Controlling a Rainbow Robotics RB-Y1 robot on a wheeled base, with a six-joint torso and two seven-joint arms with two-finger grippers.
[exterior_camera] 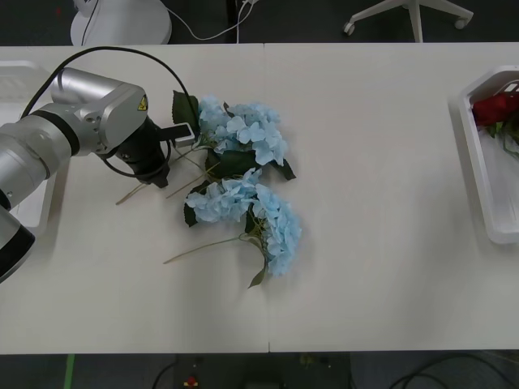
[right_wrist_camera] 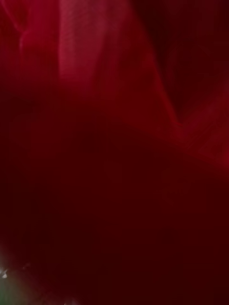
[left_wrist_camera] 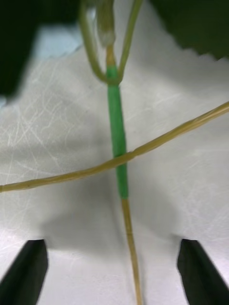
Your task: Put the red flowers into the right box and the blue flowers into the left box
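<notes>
Left gripper (left_wrist_camera: pixel 114 281) lowered over the stems of the blue flowers (exterior_camera: pixel 243 190) near the table's (exterior_camera: pixel 389 243) left-centre, jaws spread with one black finger (left_wrist_camera: pixel 26 271) at each side of a tan stem (left_wrist_camera: pixel 130 238). The stem runs lengthwise between the fingers, so closing them would pinch it across its thin axis; this alignment appears chosen for a stem grasp rather than a grip on the soft bloom. A second tan stem (left_wrist_camera: pixel 157 140) crosses over the first where it is sleeved in green, and may be dragged along if the jaws close high.

The blue flowers lie flat in a loose pile, clusters toward the table's middle, stems trailing toward its left and front edges. Their long axes run roughly from the front-left toward the back-right.

The left box (exterior_camera: pixel 20 81) sits at the far left edge, mostly hidden behind the left arm; no flowers can be made out in it. The right box (exterior_camera: pixel 478 174) lies at the right edge, long axis running front to back, with red flowers (exterior_camera: pixel 496 109) at its far end.

The right wrist view is taken up by red petals close to the lens; whether the right gripper's jaws are spread or pressed together cannot be told.
</notes>
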